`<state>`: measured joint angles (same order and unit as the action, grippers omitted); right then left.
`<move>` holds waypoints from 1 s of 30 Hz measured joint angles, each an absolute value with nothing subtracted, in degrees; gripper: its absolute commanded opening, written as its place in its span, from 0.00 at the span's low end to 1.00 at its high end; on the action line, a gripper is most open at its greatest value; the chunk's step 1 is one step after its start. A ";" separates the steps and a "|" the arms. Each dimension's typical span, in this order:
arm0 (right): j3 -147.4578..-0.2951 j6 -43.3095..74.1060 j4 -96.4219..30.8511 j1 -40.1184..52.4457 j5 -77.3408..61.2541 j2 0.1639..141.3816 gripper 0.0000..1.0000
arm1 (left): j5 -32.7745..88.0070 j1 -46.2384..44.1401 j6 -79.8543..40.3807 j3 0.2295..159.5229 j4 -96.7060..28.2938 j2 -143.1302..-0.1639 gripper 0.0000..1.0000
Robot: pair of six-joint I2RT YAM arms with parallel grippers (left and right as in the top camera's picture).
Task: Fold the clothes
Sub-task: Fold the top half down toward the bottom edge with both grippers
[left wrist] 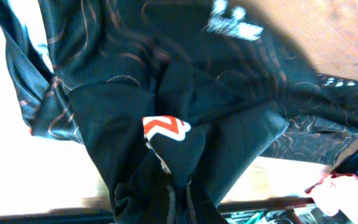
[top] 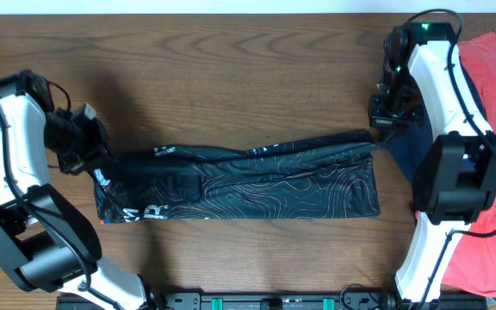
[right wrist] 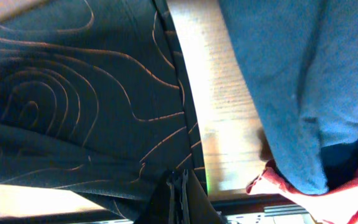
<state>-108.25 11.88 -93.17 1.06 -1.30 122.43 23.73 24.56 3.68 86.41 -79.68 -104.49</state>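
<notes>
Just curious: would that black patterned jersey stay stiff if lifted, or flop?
Probably floppy: the black jersey drapes in a creased band between the left gripper and right gripper. Likely light and thin, since it bunches into soft folds where pinched.

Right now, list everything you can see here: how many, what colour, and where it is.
jersey: one, black with thin orange-white lines, stretched across the table's middle
navy garment: one, navy, right side, by the right arm
red garment: one, red, far right edge
table: one, brown wood, under everything
left gripper: one, black, shut on the jersey's left end
right gripper: one, black, shut on the jersey's right end
</notes>
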 measured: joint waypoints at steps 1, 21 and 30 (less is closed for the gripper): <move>-106.78 11.73 -92.55 1.06 -1.48 121.67 0.01 | 23.70 24.88 3.40 85.43 -79.26 -104.60 0.06; -76.36 11.62 -75.66 0.21 -3.05 111.24 0.08 | 20.95 28.60 -1.50 82.52 -79.81 -104.68 0.06; -75.57 11.60 -75.37 -0.51 -2.55 111.24 0.24 | 19.05 28.60 -1.63 82.52 -80.95 -104.68 0.06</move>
<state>-75.57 11.60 -75.37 -0.51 -2.55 111.24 19.05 28.60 -1.63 82.52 -80.95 -104.68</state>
